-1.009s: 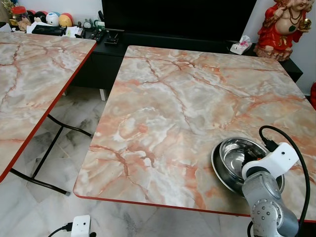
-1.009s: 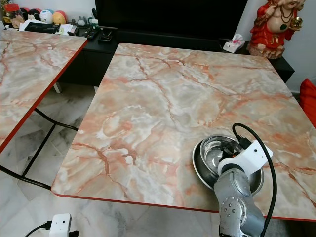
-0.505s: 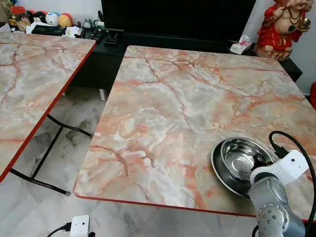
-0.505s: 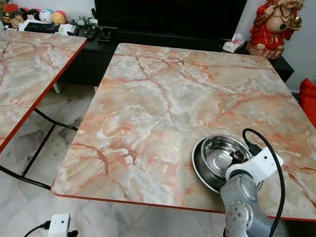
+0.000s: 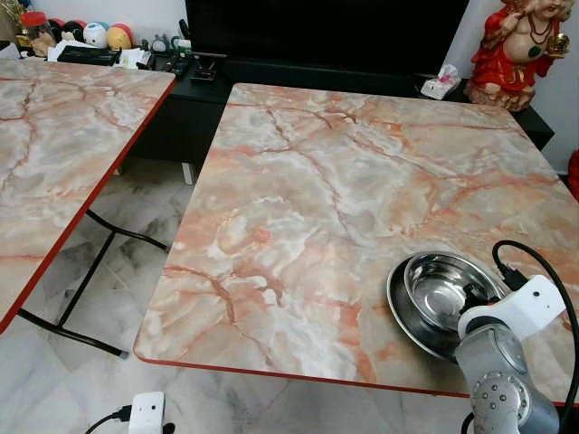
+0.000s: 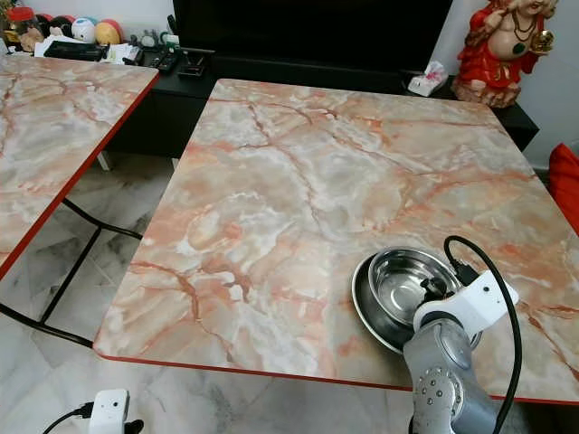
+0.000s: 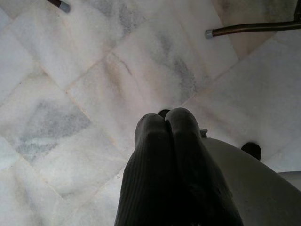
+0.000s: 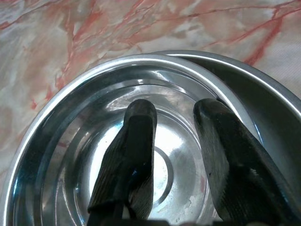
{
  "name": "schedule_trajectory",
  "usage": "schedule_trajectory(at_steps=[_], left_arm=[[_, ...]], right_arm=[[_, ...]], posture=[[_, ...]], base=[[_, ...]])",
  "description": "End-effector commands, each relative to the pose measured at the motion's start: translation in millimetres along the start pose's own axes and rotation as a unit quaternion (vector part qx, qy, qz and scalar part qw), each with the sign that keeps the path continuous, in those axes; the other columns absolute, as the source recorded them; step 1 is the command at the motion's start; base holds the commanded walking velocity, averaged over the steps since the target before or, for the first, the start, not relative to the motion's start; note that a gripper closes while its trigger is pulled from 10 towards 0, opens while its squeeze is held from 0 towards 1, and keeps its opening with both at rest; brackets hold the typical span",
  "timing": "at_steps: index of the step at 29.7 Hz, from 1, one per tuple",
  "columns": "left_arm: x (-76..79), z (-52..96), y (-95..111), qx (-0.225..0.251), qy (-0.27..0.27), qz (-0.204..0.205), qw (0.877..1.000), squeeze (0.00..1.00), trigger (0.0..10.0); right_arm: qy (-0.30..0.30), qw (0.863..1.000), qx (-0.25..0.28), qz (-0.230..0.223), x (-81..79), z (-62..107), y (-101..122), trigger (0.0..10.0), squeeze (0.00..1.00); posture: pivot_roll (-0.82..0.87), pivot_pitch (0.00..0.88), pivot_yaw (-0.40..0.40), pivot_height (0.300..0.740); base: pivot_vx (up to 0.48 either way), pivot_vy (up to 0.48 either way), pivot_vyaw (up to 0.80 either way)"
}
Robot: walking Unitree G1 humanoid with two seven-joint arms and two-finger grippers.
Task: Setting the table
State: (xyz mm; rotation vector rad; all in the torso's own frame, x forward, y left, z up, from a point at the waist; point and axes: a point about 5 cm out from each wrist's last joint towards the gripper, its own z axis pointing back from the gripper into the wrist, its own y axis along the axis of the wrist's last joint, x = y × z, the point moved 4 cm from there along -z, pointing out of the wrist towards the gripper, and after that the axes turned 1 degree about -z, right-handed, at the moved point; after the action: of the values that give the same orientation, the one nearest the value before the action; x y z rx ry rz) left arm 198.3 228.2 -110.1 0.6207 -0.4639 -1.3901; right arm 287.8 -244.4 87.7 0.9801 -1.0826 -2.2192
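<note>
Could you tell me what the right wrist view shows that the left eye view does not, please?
The right wrist view shows the right gripper open, its jaws inside the steel bowl, which sits in a steel plate. The left eye view alone shows a second table and a red statue. Both show bowl, plate and marble tabletop.

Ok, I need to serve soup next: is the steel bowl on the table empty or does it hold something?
Empty. The steel bowl shows bare shiny metal inside; the right gripper hangs open over it.
</note>
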Motion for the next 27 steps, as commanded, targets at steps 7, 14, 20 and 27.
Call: schedule_trajectory(at_steps=[7, 14, 20, 27], left_arm=[[3.2, 0.6, -7.0, -0.016, -0.001, 0.004, 1.000, 0.00, 10.0], [5.8, 0.2, -5.7, -0.013, -0.003, 0.005, 1.000, 0.00, 10.0], [5.7, 0.5, -6.9, -0.014, -0.002, 0.004, 1.000, 0.00, 10.0], [-0.9, 1.4, -8.4, -0.017, 0.006, -0.012, 1.000, 0.00, 10.0]], right_arm=[[-0.013, 1.000, 0.016, -0.004, 4.6, 1.5, 8.6, 10.0, 0.00], [-0.009, 1.000, 0.018, -0.007, 2.0, 1.3, 10.1, 10.0, 0.00], [-0.010, 1.000, 0.023, -0.011, 1.8, 1.8, 11.7, 10.0, 0.00], [0.043, 0.993, 0.100, 0.041, -17.2, 5.8, 27.9, 10.0, 0.00]], posture=[[0.04, 0.102, -0.086, 0.740], [0.04, 0.101, -0.088, 0.740], [0.04, 0.103, -0.088, 0.740], [0.06, 0.093, -0.077, 0.740]], base=[[0.000, 0.000, 0.00], [0.000, 0.000, 0.00], [0.000, 0.000, 0.00], [0.000, 0.000, 0.00]])
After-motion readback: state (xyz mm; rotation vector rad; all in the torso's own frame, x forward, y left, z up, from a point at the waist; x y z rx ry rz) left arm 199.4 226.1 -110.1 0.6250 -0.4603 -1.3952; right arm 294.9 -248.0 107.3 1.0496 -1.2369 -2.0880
